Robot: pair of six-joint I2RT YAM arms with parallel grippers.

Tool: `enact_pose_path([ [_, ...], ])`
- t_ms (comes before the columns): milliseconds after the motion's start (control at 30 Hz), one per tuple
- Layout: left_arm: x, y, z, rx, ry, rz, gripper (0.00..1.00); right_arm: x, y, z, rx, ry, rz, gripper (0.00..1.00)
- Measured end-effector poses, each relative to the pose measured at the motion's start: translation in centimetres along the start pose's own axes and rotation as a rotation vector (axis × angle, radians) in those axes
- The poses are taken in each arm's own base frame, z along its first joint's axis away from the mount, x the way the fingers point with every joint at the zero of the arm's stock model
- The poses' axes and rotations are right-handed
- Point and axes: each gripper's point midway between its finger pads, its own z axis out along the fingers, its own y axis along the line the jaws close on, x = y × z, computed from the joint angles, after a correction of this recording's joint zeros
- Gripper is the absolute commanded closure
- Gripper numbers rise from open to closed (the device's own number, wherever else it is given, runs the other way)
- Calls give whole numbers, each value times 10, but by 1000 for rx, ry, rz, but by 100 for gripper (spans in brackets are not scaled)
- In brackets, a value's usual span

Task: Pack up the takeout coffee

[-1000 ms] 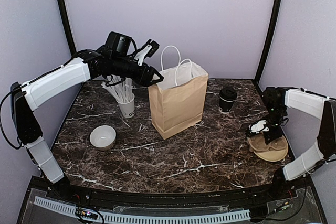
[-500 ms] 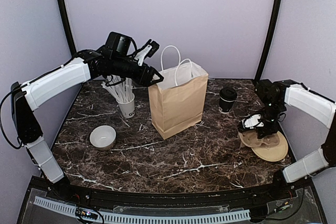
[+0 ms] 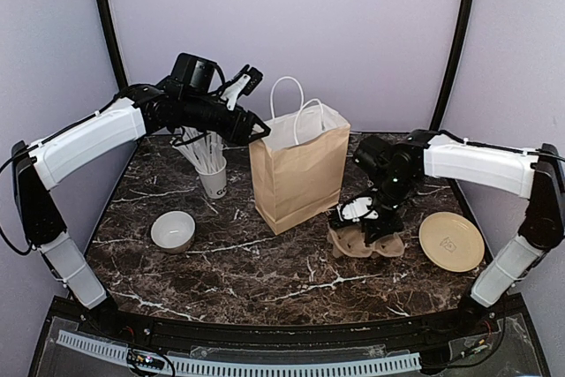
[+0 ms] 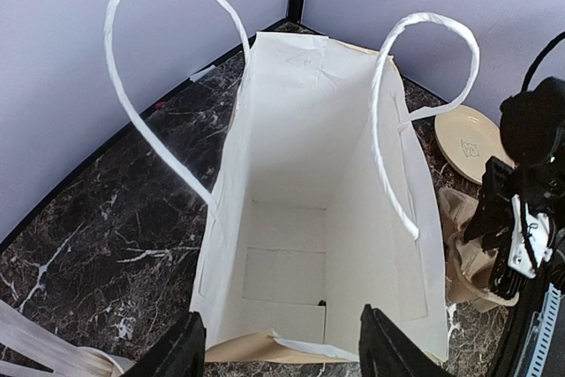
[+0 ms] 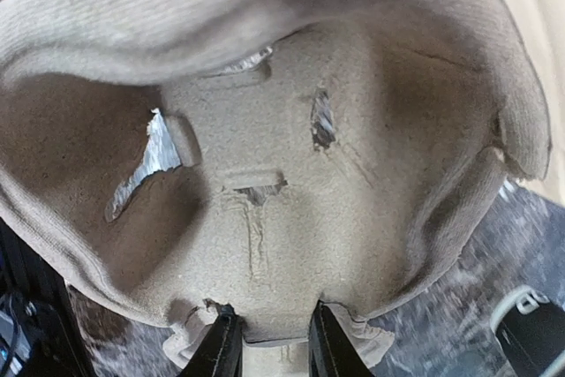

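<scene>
Pinching the edge of a brown pulp cup carrier (image 3: 366, 243), the right gripper (image 5: 271, 320) holds it just right of the upright paper bag (image 3: 300, 178), the left gripper (image 4: 284, 346) stands spread at the bag's open mouth, and the takeout coffee cannot be located.

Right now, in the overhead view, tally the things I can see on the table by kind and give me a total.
Brown paper bag: 1
White cup of sticks: 1
White bowl: 1
Tan plate: 1
Cardboard cup carrier: 1
Total: 5
</scene>
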Motion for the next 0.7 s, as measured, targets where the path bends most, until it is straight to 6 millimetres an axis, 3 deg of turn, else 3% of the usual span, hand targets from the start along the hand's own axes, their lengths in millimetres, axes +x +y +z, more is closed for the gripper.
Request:
enact_pose_path([
  [133, 1, -1, -6, -5, -4, 1, 38, -13, 4, 33, -60, 29, 25, 75],
  [233, 1, -1, -8, -7, -6, 1, 38, -15, 6, 49, -76, 40, 43, 66],
  [333, 1, -1, -9, -10, -6, 2, 38, -13, 10, 55, -85, 38, 57, 60],
  [700, 3, -1, -9, -10, -2, 1, 38, -7, 22, 67, -89, 12, 50, 62],
])
